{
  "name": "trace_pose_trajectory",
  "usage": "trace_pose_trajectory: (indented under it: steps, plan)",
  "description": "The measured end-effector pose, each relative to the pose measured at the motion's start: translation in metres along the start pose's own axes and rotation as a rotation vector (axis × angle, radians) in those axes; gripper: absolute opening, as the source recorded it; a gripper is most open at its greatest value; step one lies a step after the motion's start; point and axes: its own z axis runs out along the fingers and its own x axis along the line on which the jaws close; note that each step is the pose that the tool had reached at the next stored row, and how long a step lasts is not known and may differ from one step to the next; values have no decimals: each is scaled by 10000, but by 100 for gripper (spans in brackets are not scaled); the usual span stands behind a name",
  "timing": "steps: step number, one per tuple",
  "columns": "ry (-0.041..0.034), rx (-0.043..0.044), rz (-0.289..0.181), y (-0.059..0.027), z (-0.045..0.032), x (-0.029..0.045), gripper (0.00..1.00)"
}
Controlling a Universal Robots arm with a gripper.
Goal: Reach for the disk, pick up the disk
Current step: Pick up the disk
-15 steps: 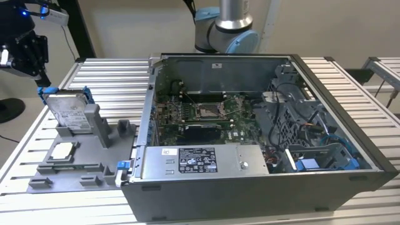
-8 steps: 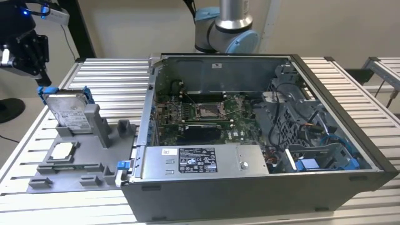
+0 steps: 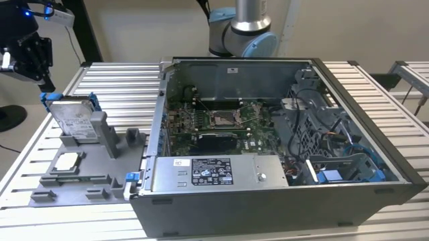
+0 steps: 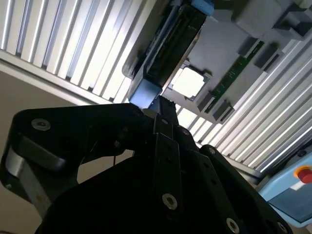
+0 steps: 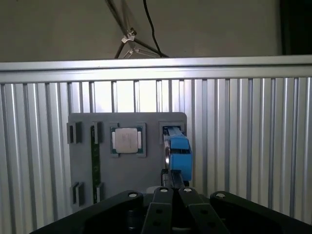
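Observation:
The disk (image 3: 74, 120) stands on edge in a slot of the grey fixture (image 3: 94, 173), at the exterior view's left. It is silver-grey with a white label and blue rails. My black gripper (image 3: 44, 79) hangs above and just behind the disk's top corner, apart from it. In the first wrist view the disk (image 5: 178, 153) shows edge-on, with its blue rail straight ahead of my gripper (image 5: 171, 189). The two fingers lie together, shut on nothing. In the second wrist view the gripper (image 4: 163, 105) tips sit close to the disk's (image 4: 168, 46) blue end.
A small square silver chip (image 5: 127, 140) and a green memory stick (image 5: 95, 161) lie in the fixture beside the disk. An open computer case (image 3: 282, 150) with a blue bracket (image 3: 335, 175) takes the table's middle. The arm's base (image 3: 244, 32) stands behind it. The slatted table (image 3: 120, 80) surrounds everything.

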Motion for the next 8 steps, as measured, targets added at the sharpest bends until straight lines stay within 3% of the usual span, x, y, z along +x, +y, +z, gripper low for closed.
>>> trace_pose_trajectory:
  steps: [4, 5, 8]
  plan:
    - [0, 0, -4, 0, 0, 0, 0]
    - [0, 0, -4, 0, 0, 0, 100]
    - [0, 0, -7, 0, 0, 0, 100]
